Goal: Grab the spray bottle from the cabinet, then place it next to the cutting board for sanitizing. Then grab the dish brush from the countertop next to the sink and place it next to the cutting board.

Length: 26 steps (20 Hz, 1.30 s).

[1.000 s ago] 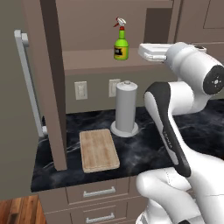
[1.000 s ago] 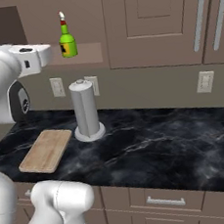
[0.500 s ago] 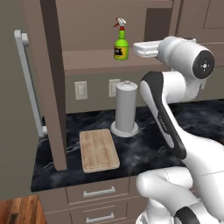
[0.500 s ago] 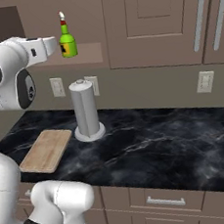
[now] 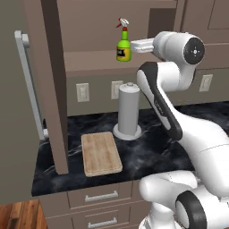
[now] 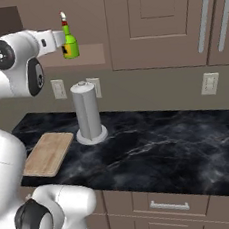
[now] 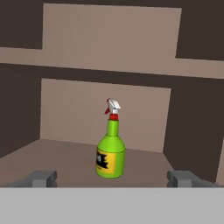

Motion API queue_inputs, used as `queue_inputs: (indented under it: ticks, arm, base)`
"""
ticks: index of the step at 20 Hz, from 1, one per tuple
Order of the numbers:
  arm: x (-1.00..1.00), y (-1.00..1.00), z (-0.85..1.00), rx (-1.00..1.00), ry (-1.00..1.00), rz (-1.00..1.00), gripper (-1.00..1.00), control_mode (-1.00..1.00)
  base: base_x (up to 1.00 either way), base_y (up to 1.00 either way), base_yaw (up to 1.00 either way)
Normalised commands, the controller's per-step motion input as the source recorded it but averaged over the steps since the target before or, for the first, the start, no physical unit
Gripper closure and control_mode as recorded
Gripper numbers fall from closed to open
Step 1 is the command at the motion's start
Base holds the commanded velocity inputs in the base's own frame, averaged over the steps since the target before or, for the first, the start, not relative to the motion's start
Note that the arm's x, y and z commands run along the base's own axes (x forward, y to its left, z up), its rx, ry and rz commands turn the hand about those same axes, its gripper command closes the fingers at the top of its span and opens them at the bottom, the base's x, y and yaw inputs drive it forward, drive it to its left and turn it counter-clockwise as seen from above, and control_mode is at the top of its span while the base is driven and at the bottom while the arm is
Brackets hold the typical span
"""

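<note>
The green spray bottle [image 5: 123, 44] [image 6: 68, 43] [image 7: 110, 153] stands upright on the lower shelf of the open brown cabinet [image 5: 89, 67]. My gripper [image 5: 134, 45] [image 6: 59, 39] [image 7: 113, 178] is level with the bottle and just short of it, at its right in the left base view. In the hand view the fingertips [image 7: 41, 178] stand far apart with the bottle centred beyond them, so the gripper is open and empty. The light wood cutting board [image 5: 101, 153] [image 6: 48, 153] lies flat on the black countertop [image 5: 156, 156] [image 6: 165, 146] below. The dish brush and the sink are out of view.
A tall grey paper-towel roll [image 5: 128, 109] [image 6: 88, 112] stands on the counter under the shelf, behind the board. The cabinet's door [image 5: 47, 80] is swung open at the left with its pale bar handle [image 5: 27, 85]. Closed wall cabinets [image 6: 176, 19] hang to the right.
The arm has swung the hand toward the cabinet shelf, bringing the open gripper close to the spray bottle. The bottle, board and roll have not moved.
</note>
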Motion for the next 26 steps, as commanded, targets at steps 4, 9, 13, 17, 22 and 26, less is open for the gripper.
queue_inputs:
  ticks: [4,9,13,17,22,26]
  arm:
    - [0.52,0.01,-0.03,-0.03,0.06,0.00,-1.00,-1.00]
    - [0.36,0.00,-0.02,0.00,0.02,0.00,-1.00,-1.00]
    - [0.30,0.06,0.00,0.00,0.00,0.00,-1.00,-1.00]
    - [0.36,0.11,0.00,0.00,0.00,0.00,-1.00,-1.00]
    - [0.38,0.16,0.00,0.08,0.00,-0.03,-1.00,-1.00]
    - [0.11,0.03,0.00,0.09,0.00,-0.16,-1.00,-1.00]
  base:
    - [0.00,0.00,0.00]
    - [0.00,0.00,0.00]
    - [0.00,0.00,0.00]
    - [0.00,0.00,0.00]
    - [0.00,0.00,0.00]
    - [0.00,0.00,0.00]
